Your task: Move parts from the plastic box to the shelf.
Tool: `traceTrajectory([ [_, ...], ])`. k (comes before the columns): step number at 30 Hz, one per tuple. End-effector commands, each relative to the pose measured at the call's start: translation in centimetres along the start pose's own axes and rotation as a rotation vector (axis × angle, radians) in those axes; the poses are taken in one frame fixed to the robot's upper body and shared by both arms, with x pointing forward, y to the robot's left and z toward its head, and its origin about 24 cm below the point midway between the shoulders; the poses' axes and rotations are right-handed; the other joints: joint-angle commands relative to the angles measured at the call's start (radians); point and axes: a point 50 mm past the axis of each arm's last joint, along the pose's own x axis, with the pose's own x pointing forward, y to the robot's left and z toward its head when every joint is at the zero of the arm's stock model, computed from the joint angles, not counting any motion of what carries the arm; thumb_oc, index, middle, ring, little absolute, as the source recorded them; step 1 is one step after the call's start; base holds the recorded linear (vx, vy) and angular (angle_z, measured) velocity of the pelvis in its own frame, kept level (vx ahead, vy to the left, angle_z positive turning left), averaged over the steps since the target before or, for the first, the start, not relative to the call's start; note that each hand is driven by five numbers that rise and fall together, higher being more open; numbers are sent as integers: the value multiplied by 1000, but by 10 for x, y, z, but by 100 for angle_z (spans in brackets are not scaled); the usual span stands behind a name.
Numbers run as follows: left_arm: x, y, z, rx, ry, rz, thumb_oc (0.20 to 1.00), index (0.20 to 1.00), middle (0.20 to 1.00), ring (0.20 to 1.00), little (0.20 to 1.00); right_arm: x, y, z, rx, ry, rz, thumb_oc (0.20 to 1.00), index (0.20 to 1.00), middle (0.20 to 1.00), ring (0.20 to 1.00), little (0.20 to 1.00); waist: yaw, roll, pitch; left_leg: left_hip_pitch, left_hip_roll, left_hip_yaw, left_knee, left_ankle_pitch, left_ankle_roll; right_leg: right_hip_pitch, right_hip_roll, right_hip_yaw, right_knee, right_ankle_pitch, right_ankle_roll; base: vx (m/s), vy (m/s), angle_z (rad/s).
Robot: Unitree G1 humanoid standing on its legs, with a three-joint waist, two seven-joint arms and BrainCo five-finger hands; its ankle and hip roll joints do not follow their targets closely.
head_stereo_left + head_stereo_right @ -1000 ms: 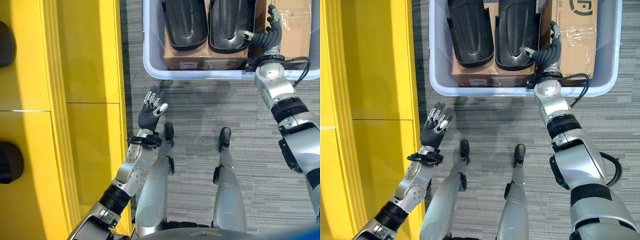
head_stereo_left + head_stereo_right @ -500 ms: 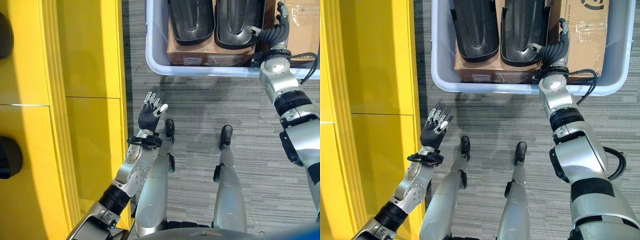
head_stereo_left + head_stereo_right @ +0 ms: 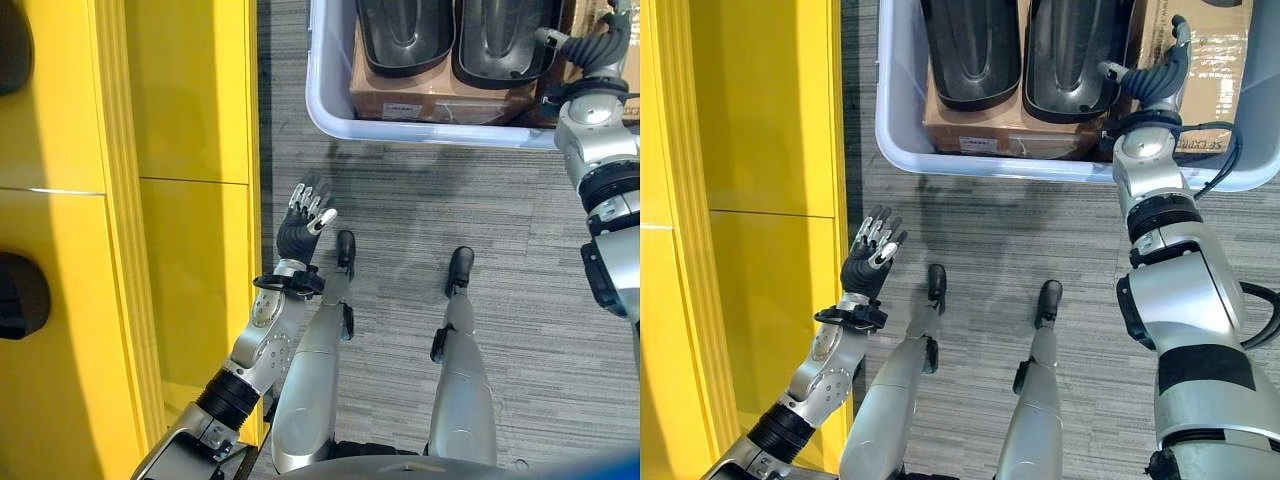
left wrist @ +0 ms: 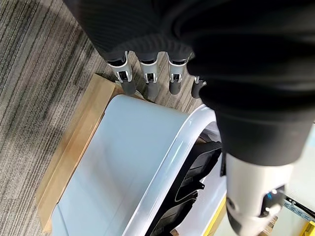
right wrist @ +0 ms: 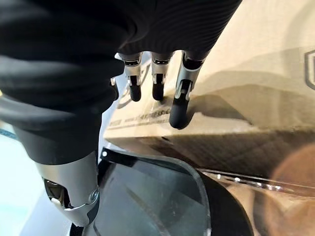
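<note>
right eye view: right robot hand inside plastic box

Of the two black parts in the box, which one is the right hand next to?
The right-side black part: the right hand reaches in at its right edge. The other black part lies further left.

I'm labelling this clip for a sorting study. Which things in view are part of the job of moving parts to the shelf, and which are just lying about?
Part of the job:
- plastic box
- two black parts in it
- yellow shelf
- right hand, open, inside the box beside the nearer part
- left hand, open, idle over the floor

Just lying about:
- cardboard boxes under and beside the parts
</note>
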Motion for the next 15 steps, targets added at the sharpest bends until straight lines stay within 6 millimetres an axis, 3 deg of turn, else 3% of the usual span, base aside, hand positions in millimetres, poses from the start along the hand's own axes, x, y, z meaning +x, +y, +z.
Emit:
traceTrajectory([
  [1, -5, -13, 16, 2, -66, -95, 1000, 1000, 1000, 1000, 1000, 8, -12, 9, -30, 6, -21, 1000, 1000, 1000, 1000, 1000, 3, 29, 8, -38, 63, -8, 48, -43, -70, 102, -76, -31, 74, -80, 39, 0, 0, 0],
  [10, -2, -15, 16, 4, -77, -96, 1000, 1000, 1000, 1000, 1000, 1, 6, 3, -119, -19, 46, 1000, 1000, 1000, 1000, 1000, 4, 26, 8, -42, 62, -12, 43, -43, -66, 96, -70, -29, 75, -82, 36, 0, 0, 0],
  [15, 0, -11, 21, 11, -103, -68, 1000, 1000, 1000, 1000, 1000, -7, 30, 27, -130, -156, 104, 1000, 1000, 1000, 1000, 1000, -11, 9, 8, -37, 65, -10, 44, -43, -68, 100, -66, -31, 75, -84, 34, 0, 0, 0],
])
